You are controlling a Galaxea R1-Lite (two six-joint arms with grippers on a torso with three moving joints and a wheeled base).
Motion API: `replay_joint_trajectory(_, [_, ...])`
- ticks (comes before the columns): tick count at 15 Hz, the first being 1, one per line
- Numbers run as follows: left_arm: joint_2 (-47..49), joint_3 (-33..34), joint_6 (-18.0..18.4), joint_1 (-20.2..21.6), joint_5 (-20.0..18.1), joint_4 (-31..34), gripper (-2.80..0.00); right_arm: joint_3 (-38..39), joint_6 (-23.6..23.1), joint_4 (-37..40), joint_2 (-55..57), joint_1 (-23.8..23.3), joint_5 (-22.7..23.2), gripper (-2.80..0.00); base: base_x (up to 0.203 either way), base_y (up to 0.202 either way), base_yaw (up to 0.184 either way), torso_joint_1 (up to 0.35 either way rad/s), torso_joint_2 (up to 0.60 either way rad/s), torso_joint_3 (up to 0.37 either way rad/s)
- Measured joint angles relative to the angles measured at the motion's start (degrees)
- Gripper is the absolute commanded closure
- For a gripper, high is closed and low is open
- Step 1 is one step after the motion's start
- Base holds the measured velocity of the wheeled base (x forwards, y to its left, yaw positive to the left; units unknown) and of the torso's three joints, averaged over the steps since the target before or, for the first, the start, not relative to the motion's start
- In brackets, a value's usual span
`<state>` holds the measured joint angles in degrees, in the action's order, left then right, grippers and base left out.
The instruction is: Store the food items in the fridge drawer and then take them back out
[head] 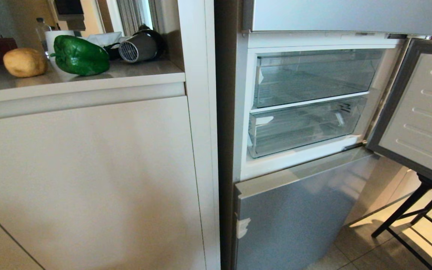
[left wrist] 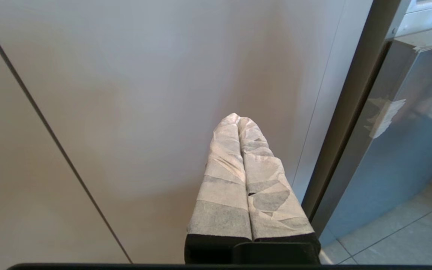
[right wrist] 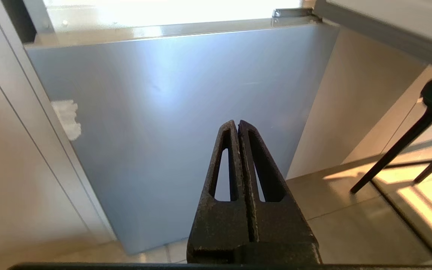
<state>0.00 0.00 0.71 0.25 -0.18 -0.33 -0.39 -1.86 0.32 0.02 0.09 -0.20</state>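
On the bench [head: 133, 73] at the far left, the potato [head: 25, 62] and the green bell pepper [head: 80, 55] sit side by side, close but seemingly not touching, in front of a water bottle [head: 42, 30] and beside a dark hair dryer [head: 140, 45]. Neither has been stored yet, so the task looks to be at its very start.

To the right, the fridge door [head: 418, 112] stands swung wide, exposing two clear bins stacked one above the other. The lower, shallower fridge drawer [head: 306, 125] is pushed fully in and appears empty; the taller bin [head: 315, 77] above it also seems empty. The open door probably serves to give the arms a free path to the drawer front.

Neither arm shows in the head view. The left gripper [left wrist: 238, 119], its fingers [left wrist: 223, 180] wrapped in pale tape and pressed together, hangs low facing the cabinet panel [left wrist: 144, 93] beneath the bench. The right gripper [right wrist: 237, 123] has its dark fingers [right wrist: 266, 168] together too, holding nothing, pointed at the silver lower fridge door [right wrist: 186, 112] near the tiled floor [right wrist: 351, 225]. Only the left looks parked; the right is moving. The drawer likely has to be pulled out before either vegetable goes in.
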Motion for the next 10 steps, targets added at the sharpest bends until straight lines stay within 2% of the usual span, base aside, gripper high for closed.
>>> replay_joint_trajectory(2, [0.0, 0.0, -0.02, 0.0, 0.0, 0.0, 0.0, -4.43, -1.07, 0.8, 1.04, -0.04, -0.89, 0.0, 0.0, 0.0, 0.0, 0.0, 0.0, 0.0])
replay_joint_trajectory(5, [0.0, 0.0, 0.0, 0.0, 0.0, 0.02, 0.0, -13.18, 0.43, 1.19, 9.77, 0.04, -1.4, 0.0, 0.0, 0.0, 0.0, 0.0, 0.0, 0.0])
replay_joint_trajectory(7, [0.0, 0.0, 0.0, 0.0, 0.0, 0.0, 0.0, -18.53, 2.57, 0.65, 19.17, 0.24, 0.44, 0.0, 0.0, 0.0, 0.0, 0.0, 0.0, 0.0])
replay_joint_trajectory(10, [0.0, 0.0, 0.0, 0.0, 0.0, 0.01, 0.0, -24.18, 4.31, -3.41, 36.89, 0.47, 5.52, 0.0, 0.0, 0.0, 0.0, 0.0, 0.0, 0.0])
